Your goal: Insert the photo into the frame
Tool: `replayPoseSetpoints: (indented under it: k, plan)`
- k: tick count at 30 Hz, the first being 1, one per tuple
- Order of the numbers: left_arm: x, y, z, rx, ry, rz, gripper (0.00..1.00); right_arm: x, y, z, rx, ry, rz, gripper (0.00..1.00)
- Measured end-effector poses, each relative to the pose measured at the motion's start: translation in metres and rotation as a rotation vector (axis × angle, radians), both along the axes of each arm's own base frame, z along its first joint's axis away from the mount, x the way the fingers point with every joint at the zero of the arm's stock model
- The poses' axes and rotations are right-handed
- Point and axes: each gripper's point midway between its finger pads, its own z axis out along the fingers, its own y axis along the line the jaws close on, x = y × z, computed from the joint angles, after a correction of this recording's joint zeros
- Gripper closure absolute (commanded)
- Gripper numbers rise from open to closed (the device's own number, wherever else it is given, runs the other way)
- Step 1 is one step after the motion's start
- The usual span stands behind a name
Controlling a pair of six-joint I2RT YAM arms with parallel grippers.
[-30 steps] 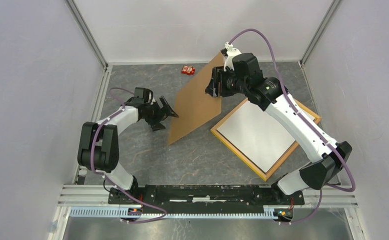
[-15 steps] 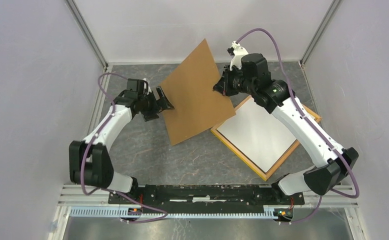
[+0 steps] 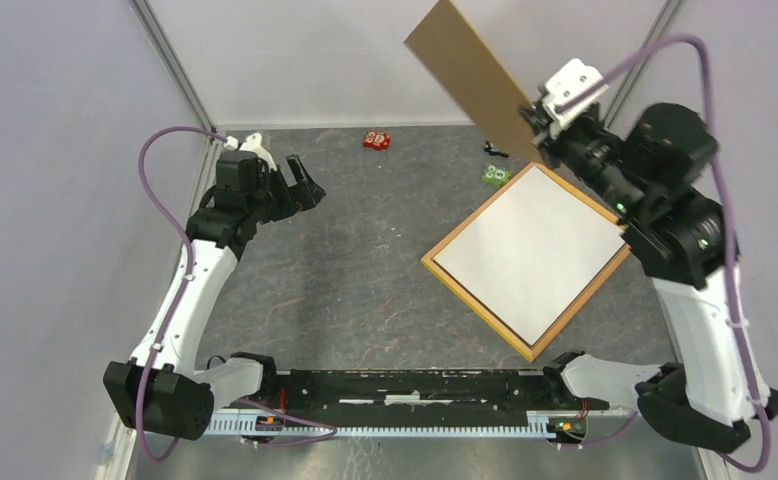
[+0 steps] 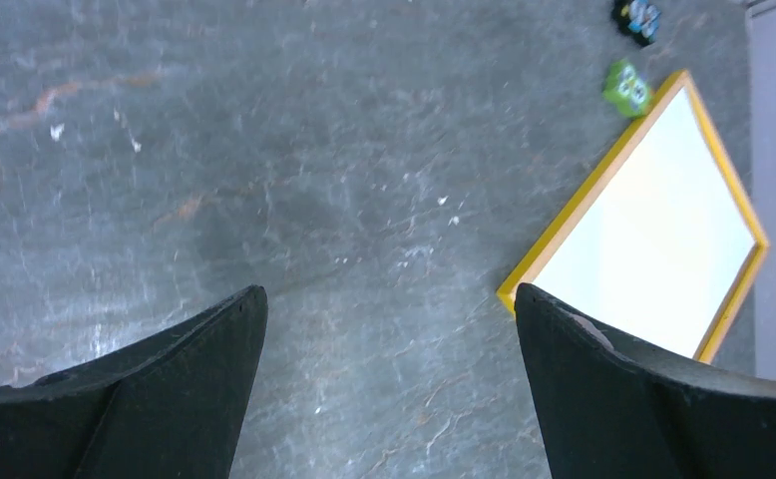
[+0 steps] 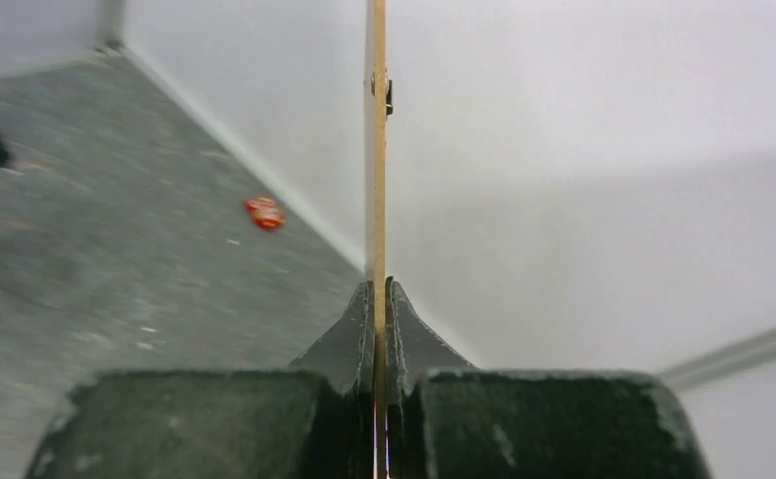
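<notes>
brown backing board [image 3: 470, 75] held high, grey table [image 3: 365, 270] open between our arms
our right gripper [image 5: 376, 286] clamps its edge by the far wall; left gripper [image 4: 389, 291] gapes; photo [image 3: 530, 255] lies white-back-up inside the frame [image 3: 477, 307], right side

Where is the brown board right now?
In the top view the brown board is up in the air at the far right, pinched in the jaws of the right arm, near the far corner of the frame.
</notes>
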Motion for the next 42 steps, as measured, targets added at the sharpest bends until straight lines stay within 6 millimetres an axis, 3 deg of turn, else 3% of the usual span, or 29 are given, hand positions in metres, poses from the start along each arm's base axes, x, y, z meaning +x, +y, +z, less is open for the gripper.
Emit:
replayPoseSetpoints:
  k: [3,6,9,14,18,22,29,42]
  plan:
    - [-0.006,0.0,-0.023,0.006,0.051,-0.004,0.0,-0.015,-0.03,0.014,-0.112,-0.111,-0.071,1.0]
    - [-0.013,-0.003,-0.044,0.012,0.1,-0.017,0.0,-0.016,-0.056,-0.001,-0.246,-0.152,-0.172,1.0]
    - [-0.017,-0.01,-0.049,0.015,0.112,-0.04,0.0,0.0,-0.073,-0.041,-0.404,-0.11,-0.265,1.0]
    - [-0.017,-0.021,-0.047,0.015,0.092,-0.072,0.0,0.025,-0.08,-0.133,-0.646,0.033,-0.304,1.0]
    - [-0.018,-0.025,-0.052,0.016,0.093,-0.084,0.0,0.021,-0.079,-0.184,-0.744,0.105,-0.254,1.0]
    - [-0.02,-0.026,-0.055,0.018,0.098,-0.09,0.0,0.006,-0.085,-0.212,-0.775,0.113,-0.234,1.0]
    - [-0.02,-0.028,-0.057,0.019,0.104,-0.096,0.0,-0.015,-0.101,-0.232,-0.762,0.092,-0.263,1.0]
    - [-0.02,-0.028,-0.06,0.021,0.112,-0.096,0.0,-0.018,-0.111,-0.266,-0.77,0.096,-0.312,1.0]
